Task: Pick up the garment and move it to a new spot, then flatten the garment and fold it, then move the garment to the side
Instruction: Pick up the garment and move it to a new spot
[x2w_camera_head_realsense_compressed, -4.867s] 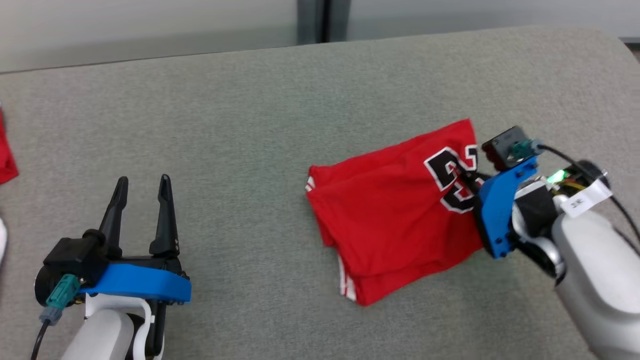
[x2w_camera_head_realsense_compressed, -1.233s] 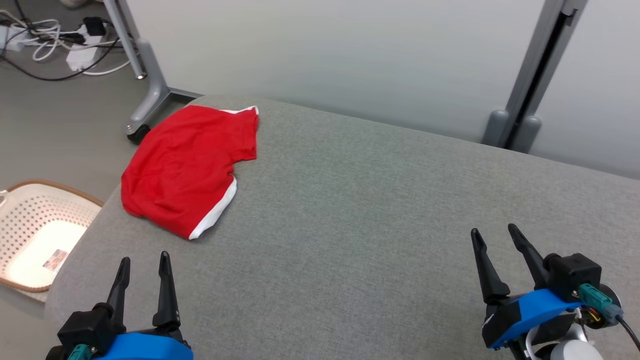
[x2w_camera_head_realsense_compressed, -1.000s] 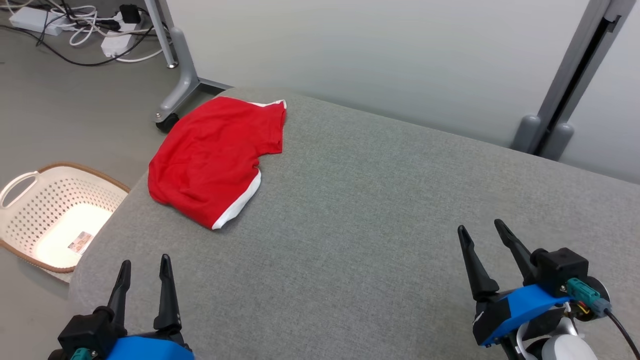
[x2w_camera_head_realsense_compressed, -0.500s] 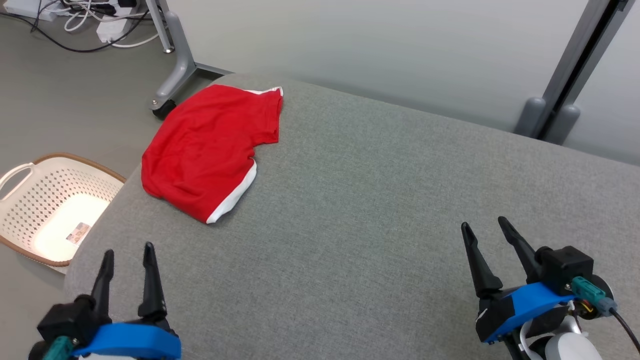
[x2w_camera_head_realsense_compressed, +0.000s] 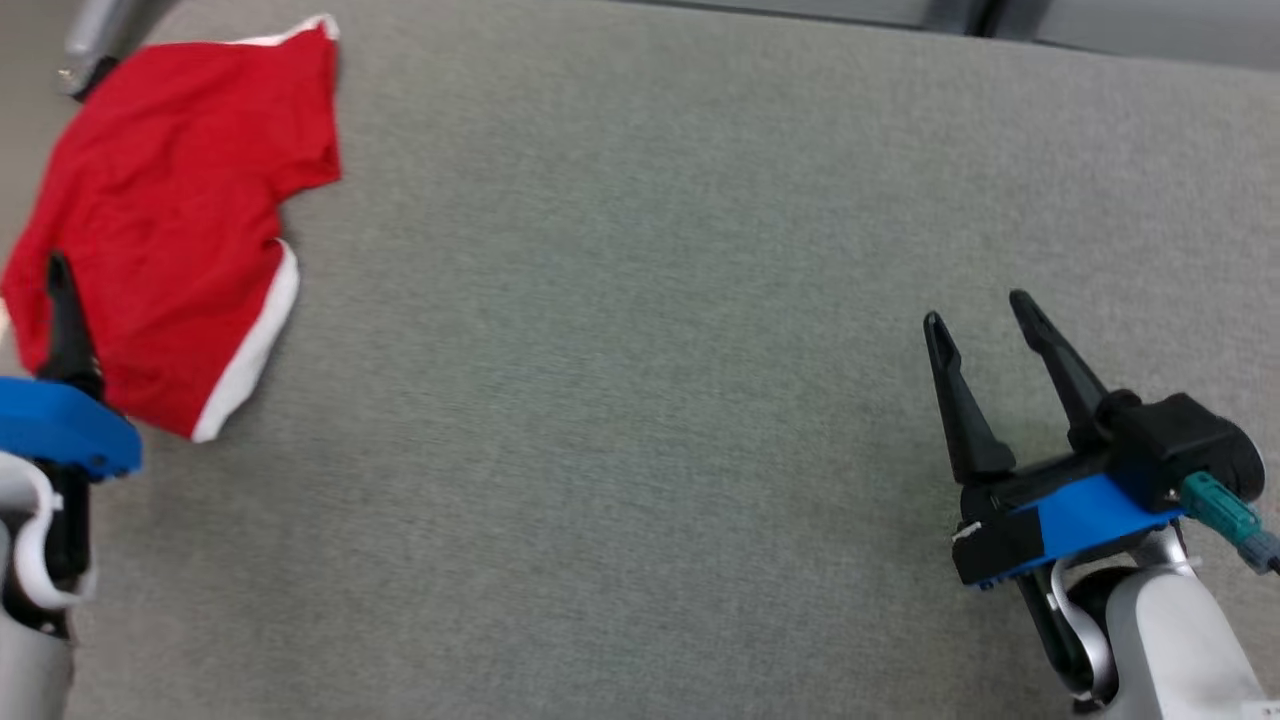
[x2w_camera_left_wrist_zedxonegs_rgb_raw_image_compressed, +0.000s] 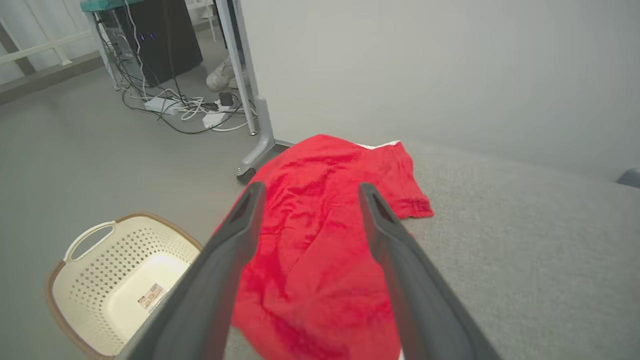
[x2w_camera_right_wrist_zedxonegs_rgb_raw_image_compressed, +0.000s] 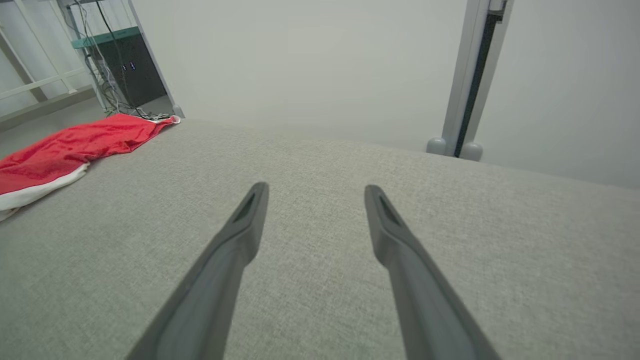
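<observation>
Scene: grey cloth-covered desk (x2w_camera_head_realsense_compressed: 640, 350), one red garment (x2w_camera_head_realsense_compressed: 170, 200) with white trim.

Garment: lies at the far left corner of the desk, against the left edge. It is spread roughly flat, with wrinkles across the cloth. A white band runs along its near right edge, and a short white strip shows at the far corner. In the right wrist view it sits low and far off to the left (x2w_camera_right_wrist_zedxonegs_rgb_raw_image_compressed: 55, 155).

Left fingers (x2w_camera_left_wrist_zedxonegs_rgb_raw_image_compressed: 232, 250): spread wide, nothing between them. In the left wrist view they frame the middle of the garment (x2w_camera_left_wrist_zedxonegs_rgb_raw_image_compressed: 320, 240) and point along it. In the head view one finger crosses the near left part of the cloth. Contact with the cloth: cannot tell.

Right fingers (x2w_camera_head_realsense_compressed: 958, 400): spread wide, nothing held. They are over bare desk on the right side, well apart from the garment, tips pointing toward the far edge. Touching the desk or just above it: cannot tell.

Surroundings, left wrist view: a cream perforated basket (x2w_camera_left_wrist_zedxonegs_rgb_raw_image_compressed: 125, 240) stands on the floor (x2w_camera_left_wrist_zedxonegs_rgb_raw_image_compressed: 75, 150) beside the desk's left edge, below the garment. Beyond it are a grey post (x2w_camera_left_wrist_zedxonegs_rgb_raw_image_compressed: 260, 135) and loose cables (x2w_camera_left_wrist_zedxonegs_rgb_raw_image_compressed: 190, 107).
</observation>
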